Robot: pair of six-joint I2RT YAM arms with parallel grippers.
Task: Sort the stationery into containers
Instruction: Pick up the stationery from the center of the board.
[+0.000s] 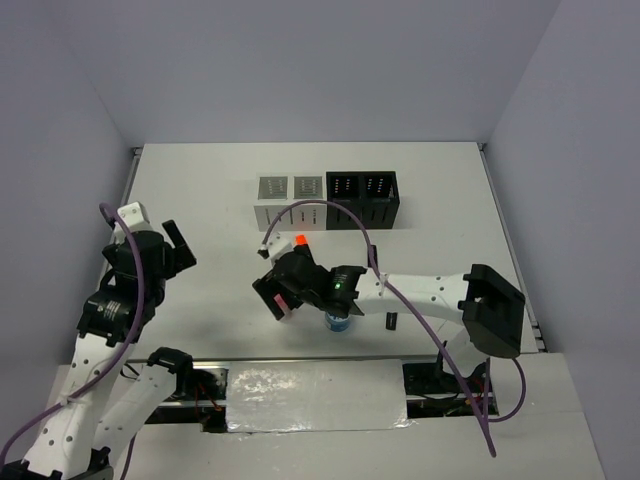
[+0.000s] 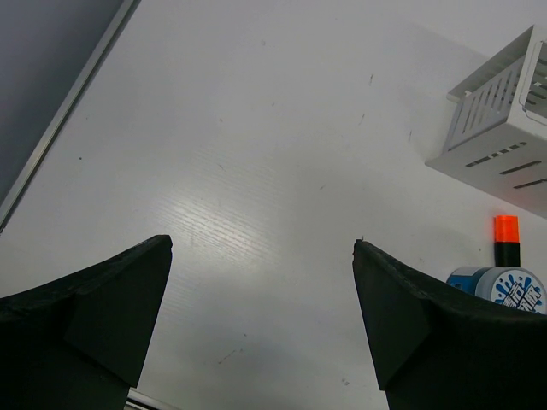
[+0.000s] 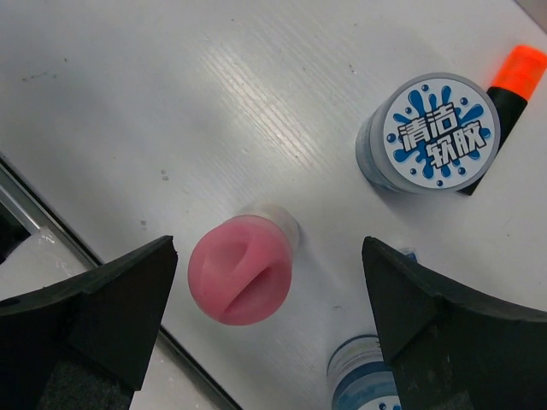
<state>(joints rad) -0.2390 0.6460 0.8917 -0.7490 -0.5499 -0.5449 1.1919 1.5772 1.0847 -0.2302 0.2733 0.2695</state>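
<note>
A pink capped cylinder (image 3: 242, 269) stands upright near the table's front edge. My right gripper (image 3: 269, 248) is open above it, one finger on each side, not touching; in the top view the gripper (image 1: 278, 298) hides most of it. A blue-white patterned disc (image 3: 438, 132) lies beyond, against an orange-capped black highlighter (image 3: 513, 77). A second blue disc (image 3: 367, 380) shows by the right finger. The white organiser (image 1: 290, 200) and black organiser (image 1: 362, 198) stand side by side at the back. My left gripper (image 1: 180, 245) is open and empty over bare table at the left.
The table's front edge (image 3: 85, 248) runs just beside the pink cylinder. A small black item (image 1: 391, 321) lies by the right forearm. In the left wrist view the white organiser (image 2: 500, 128), orange highlighter (image 2: 506, 239) and a disc (image 2: 504, 286) sit at the right.
</note>
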